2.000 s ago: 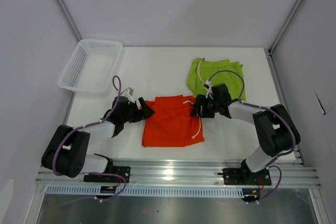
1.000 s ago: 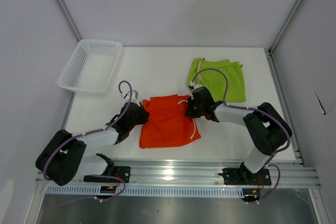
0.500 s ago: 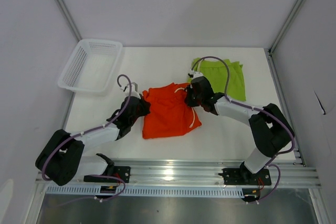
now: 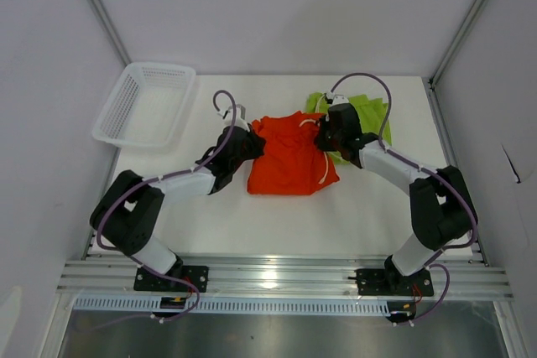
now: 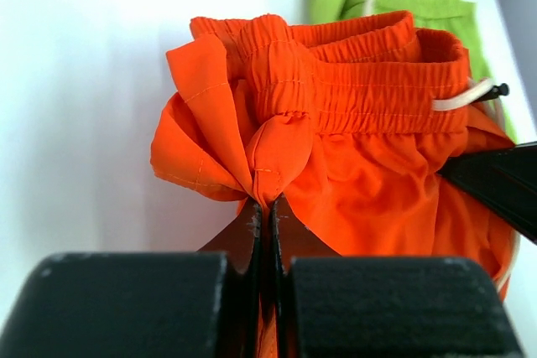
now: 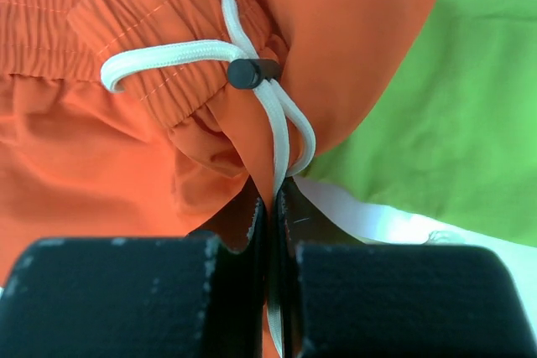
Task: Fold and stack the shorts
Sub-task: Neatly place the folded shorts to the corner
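The orange shorts (image 4: pixel 289 161) are held up by the waistband over the white surface (image 4: pixel 252 215) to the right of the mesh basket (image 4: pixel 117 111), well apart from it, with the waistband roughly level with the basket's near half. The left end effector (image 4: pixel 249 142) is closed tight on the waistband corner that faces the basket. In the left wrist view a bunched fold of orange fabric is pinched between the shut fingers (image 5: pixel 239 241), and the gathered elastic is seen just above the grip. The right end effector (image 4: pixel 323 136) is closed on the opposite waistband corner, the one farther from the basket. In the right wrist view, orange fabric and a strand of the white drawstring (image 6: pixel 168 54) are clamped between its fingers, and a small black toggle (image 6: pixel 243 73) is seen on the cord just above them. The waistband is raised clear of the surface. The lime green shorts (image 4: pixel 369 115) lie farther still from the basket, beyond the orange pair, and are partly covered by the orange edge and the right arm.
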Robot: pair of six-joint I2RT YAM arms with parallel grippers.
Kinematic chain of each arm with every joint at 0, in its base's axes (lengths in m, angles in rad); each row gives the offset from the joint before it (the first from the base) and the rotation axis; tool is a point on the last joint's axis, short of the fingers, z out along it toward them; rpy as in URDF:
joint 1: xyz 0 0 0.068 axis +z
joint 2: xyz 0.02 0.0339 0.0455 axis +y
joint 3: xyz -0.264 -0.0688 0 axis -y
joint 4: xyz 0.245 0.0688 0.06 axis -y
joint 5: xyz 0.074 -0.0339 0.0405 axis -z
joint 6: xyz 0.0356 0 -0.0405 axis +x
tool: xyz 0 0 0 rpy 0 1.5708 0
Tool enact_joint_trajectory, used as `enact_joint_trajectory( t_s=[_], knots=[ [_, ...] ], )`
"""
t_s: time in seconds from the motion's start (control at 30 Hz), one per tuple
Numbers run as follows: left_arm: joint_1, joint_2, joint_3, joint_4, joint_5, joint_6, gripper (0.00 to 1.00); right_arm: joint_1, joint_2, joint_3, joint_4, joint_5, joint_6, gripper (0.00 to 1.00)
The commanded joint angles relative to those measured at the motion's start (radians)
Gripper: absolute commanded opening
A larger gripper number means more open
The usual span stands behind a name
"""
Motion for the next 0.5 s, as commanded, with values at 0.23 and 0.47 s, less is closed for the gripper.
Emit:
enact_joint_trajectory(
  t_s=[0.23, 0.47],
  knots=[
    [-0.054, 0.187, 0.322, 0.038, 0.104, -0.034, 0.00, -0.174, -0.098, 0.112, -0.068, -0.049, -0.028, 0.00],
    [-0.076, 0.389, 0.598, 0.080, 0.176, -0.084, 0.00, -0.322, -0.049, 0.196, -0.116, -0.135, -0.025, 0.00]
  ],
)
